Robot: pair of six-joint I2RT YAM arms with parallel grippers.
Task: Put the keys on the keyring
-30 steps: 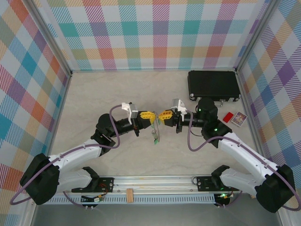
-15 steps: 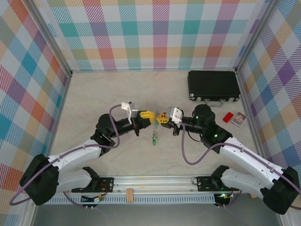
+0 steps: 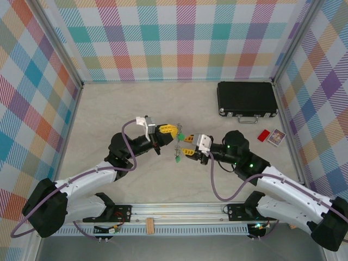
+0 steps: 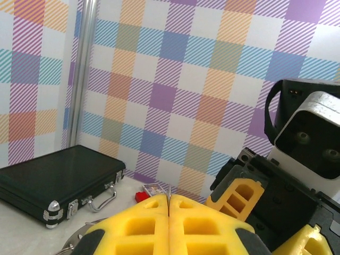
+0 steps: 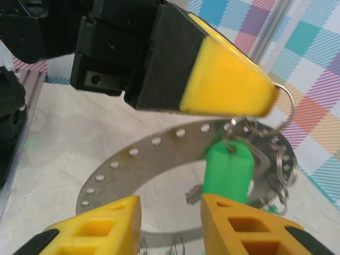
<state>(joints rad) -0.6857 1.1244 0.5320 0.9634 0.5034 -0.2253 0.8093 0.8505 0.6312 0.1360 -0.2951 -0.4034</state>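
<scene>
My left gripper [image 3: 174, 131] is shut on the keyring [image 3: 178, 148], which hangs edge-on over the middle of the table. In the left wrist view a thin metal edge [image 4: 169, 195] sticks up between the closed yellow fingers [image 4: 133, 228]. The right wrist view shows the keyring [image 5: 138, 154] as a flat grey band with holes, under the left gripper's finger [image 5: 223, 85]. A key with a green tag [image 5: 228, 171] hangs on it by a wire loop, and more keys [image 3: 178, 158] dangle below. My right gripper [image 3: 187, 145] stands open just before the ring, its jaws [image 5: 170, 226] empty.
A black case [image 3: 247, 99] lies at the back right, with a small red piece [image 3: 263, 136] and a card box [image 3: 277, 137] near the right wall. Checked walls close the table on three sides. The arms' rail runs along the near edge.
My right gripper has opened and moved slightly toward the near edge, still beside the left one. The left gripper has lifted slightly with the ring, and a green-tagged key now hangs beside it.
</scene>
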